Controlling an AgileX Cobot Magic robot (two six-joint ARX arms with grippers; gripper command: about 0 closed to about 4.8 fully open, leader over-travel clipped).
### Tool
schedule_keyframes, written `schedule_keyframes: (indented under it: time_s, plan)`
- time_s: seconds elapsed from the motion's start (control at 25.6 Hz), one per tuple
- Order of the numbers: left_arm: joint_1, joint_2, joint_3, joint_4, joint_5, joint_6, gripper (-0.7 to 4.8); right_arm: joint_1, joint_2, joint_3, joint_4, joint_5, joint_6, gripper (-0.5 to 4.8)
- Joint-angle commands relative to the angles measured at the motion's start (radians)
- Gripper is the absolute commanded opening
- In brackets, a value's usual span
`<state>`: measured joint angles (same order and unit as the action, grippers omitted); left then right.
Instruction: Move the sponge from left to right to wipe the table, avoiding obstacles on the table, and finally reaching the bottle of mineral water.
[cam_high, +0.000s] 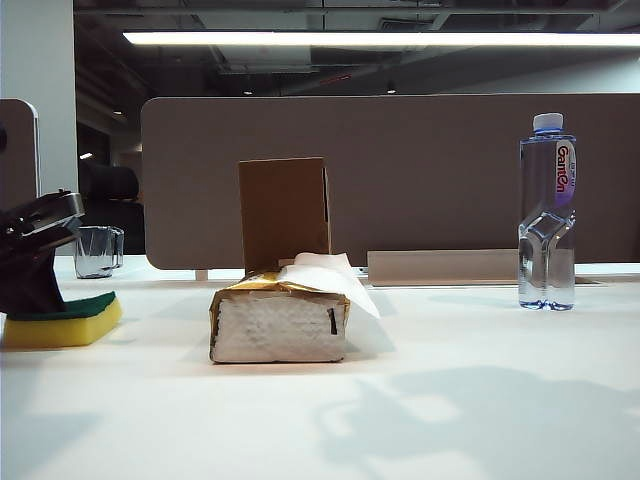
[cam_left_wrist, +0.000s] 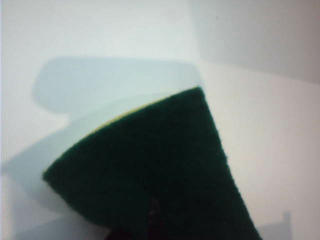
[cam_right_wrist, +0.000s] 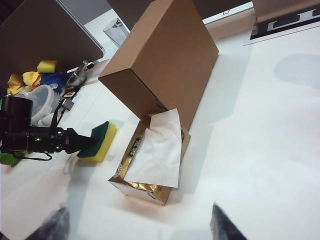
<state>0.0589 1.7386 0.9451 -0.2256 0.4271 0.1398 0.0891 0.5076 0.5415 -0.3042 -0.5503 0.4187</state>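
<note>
The yellow sponge (cam_high: 62, 322) with its dark green layer up lies on the white table (cam_high: 450, 400) at the far left. My left gripper (cam_high: 32, 285) is shut on its left end. In the left wrist view the green face (cam_left_wrist: 150, 170) fills the lower middle of the picture and the dark jaws (cam_left_wrist: 150, 225) merge with it. An open carton of gold packets with a tissue on top lies mid-table with the upright cardboard box (cam_high: 285, 212) right behind it. The bottle of mineral water (cam_high: 547, 215) stands at the far right. My right gripper (cam_right_wrist: 140, 227) hangs open above the table, looking down on the carton (cam_right_wrist: 150, 160), box (cam_right_wrist: 160, 65) and sponge (cam_right_wrist: 100, 141).
A clear glass mug (cam_high: 97, 250) stands behind the sponge at the back left. A grey partition (cam_high: 420, 180) runs along the table's far edge. Beyond the table's left side lie a plastic container (cam_right_wrist: 40, 100) and coloured odds and ends (cam_right_wrist: 30, 75).
</note>
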Motion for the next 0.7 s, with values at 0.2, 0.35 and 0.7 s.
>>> schedule_keyframes:
  time_s: [0.2,0.35,0.7]
  plan:
    - [-0.002,-0.012,-0.019,-0.137,-0.011,0.01,-0.06,0.0,-0.001,0.006,0.017,0.002,0.0,3.64]
    - [-0.002,-0.026,-0.019,-0.149,-0.011,0.01,-0.06,0.0,-0.001,0.006,0.017,0.013,0.0,3.64]
    - [-0.003,-0.045,-0.023,-0.18,0.004,0.01,-0.06,0.0,-0.002,0.006,0.017,0.013,0.0,3.64]
